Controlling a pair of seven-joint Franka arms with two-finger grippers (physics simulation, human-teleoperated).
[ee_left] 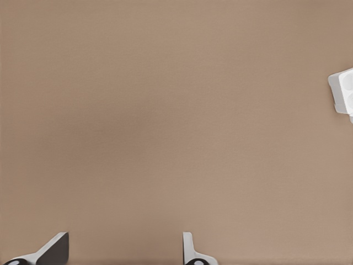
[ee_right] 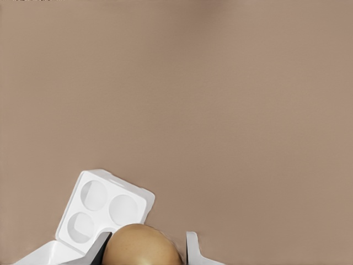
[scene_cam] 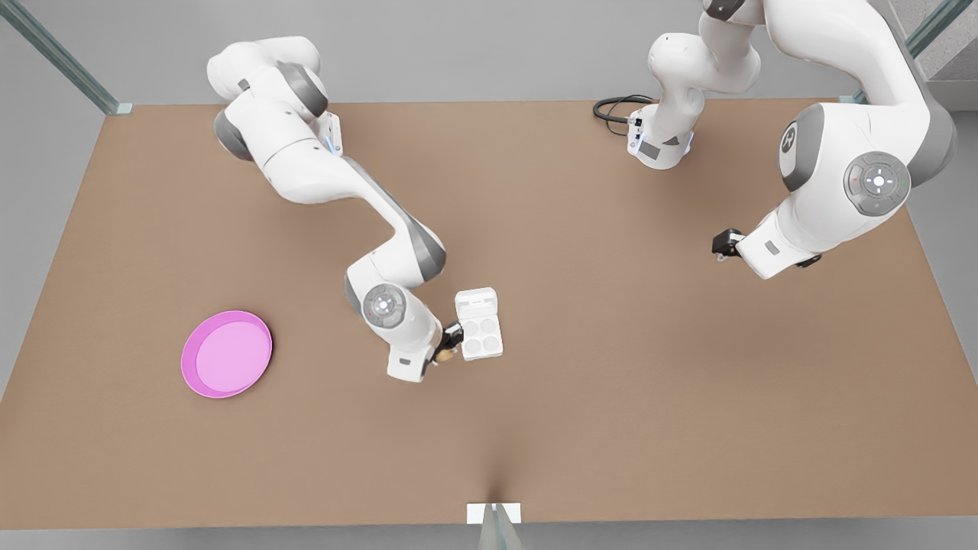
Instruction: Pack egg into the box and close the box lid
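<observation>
Right wrist view: egg (ee_right: pixel 142 245) half cut off in right gripper (ee_right: pixel 146 251); left gripper (ee_left: pixel 124 248) wide, fingertips barely visible.

The tan-beige oval egg (ee_right: pixel 142 245) has a smooth, faintly satin shell with a soft sheen along its top. The small white moulded plastic egg carton (scene_cam: pixel 481 338) looks smooth and matt, its four round cups evenly shaded; its white squarish hinged lid (scene_cam: pixel 477 302) has the same plain plastic finish. The round pink plate (scene_cam: pixel 226 354) reads as smooth plastic with a slight gloss on its rim. The brown tabletop (scene_cam: pixel 611 367) is flat, matt and finely grained, like fibreboard or card. The arms' white shells are glossy hard plastic with grey matt joints. The right gripper (ee_right: pixel 144 249) has dark matt pads on pale smooth fingers; the left gripper (ee_left: pixel 124 251) looks alike.
</observation>
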